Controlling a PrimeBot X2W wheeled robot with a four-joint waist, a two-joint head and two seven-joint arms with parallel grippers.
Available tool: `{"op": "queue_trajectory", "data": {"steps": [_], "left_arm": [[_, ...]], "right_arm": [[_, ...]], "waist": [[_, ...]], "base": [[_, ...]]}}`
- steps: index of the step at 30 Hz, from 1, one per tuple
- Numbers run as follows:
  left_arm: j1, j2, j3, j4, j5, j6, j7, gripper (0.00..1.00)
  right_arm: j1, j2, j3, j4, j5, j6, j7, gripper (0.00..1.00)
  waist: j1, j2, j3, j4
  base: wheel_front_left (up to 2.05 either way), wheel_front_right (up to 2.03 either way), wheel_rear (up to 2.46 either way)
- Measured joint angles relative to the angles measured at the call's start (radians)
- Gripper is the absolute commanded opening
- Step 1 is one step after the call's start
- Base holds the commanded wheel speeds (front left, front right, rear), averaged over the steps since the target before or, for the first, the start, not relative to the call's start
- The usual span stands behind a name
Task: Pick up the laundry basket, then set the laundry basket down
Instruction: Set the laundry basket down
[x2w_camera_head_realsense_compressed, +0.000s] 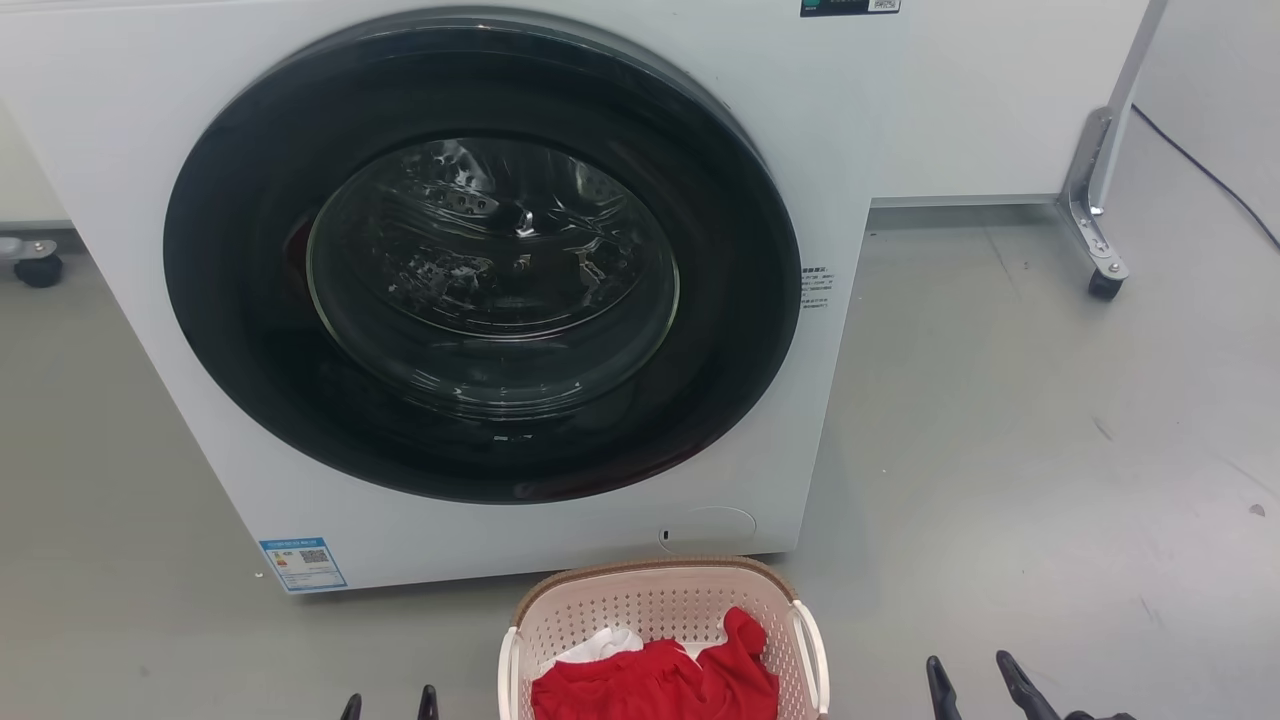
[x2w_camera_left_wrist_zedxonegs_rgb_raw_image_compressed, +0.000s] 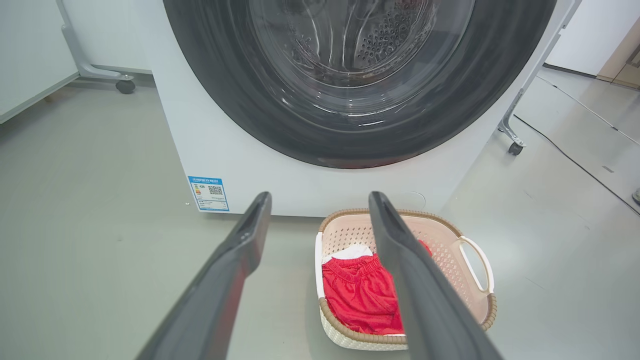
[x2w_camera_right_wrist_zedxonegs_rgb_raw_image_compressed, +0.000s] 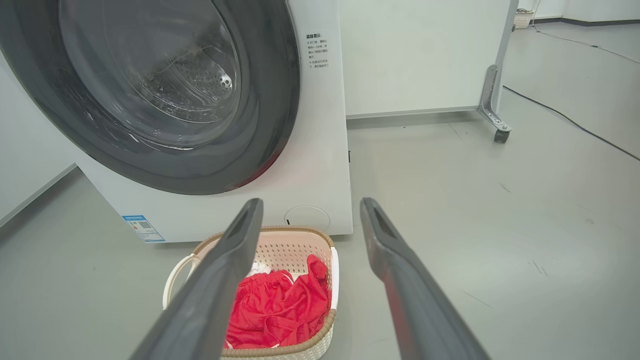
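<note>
The laundry basket (x2w_camera_head_realsense_compressed: 600, 605), pale pink and perforated with a brown woven-look rim and white side handles, stands on the grey floor just in front of the washer. Red and white clothes (x2w_camera_head_realsense_compressed: 660, 680) lie inside it. My left gripper (x2w_camera_head_realsense_compressed: 390, 708) is open at the bottom edge, to the left of the basket and apart from it. My right gripper (x2w_camera_head_realsense_compressed: 975, 680) is open at the lower right, well clear of the basket's right handle. The left wrist view has the basket (x2w_camera_left_wrist_zedxonegs_rgb_raw_image_compressed: 452, 250) behind my open left gripper (x2w_camera_left_wrist_zedxonegs_rgb_raw_image_compressed: 320, 200); the right wrist view has the basket (x2w_camera_right_wrist_zedxonegs_rgb_raw_image_compressed: 290, 250) low left of my open right gripper (x2w_camera_right_wrist_zedxonegs_rgb_raw_image_compressed: 310, 205).
A white front-loading washer (x2w_camera_head_realsense_compressed: 480, 270) with a shut dark round door stands directly behind the basket. A white panel on a wheeled metal stand (x2w_camera_head_realsense_compressed: 1095, 200) is at the back right, with a black cable (x2w_camera_head_realsense_compressed: 1210, 175) on the floor. Open grey floor (x2w_camera_head_realsense_compressed: 1050, 450) lies to the right.
</note>
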Motion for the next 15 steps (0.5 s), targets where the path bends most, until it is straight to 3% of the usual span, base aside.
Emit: {"op": "queue_trajectory", "data": {"steps": [15], "left_arm": [[0.062,-0.020,0.063,-0.179,0.106,0.000,0.000,1.00]], "right_arm": [[0.093,0.034,-0.110,-0.124,-0.087,0.000,0.000,1.00]], "waist": [[-0.0001,0.0000,0.000,0.000]], "base": [[0.00,0.00,0.00]]}}
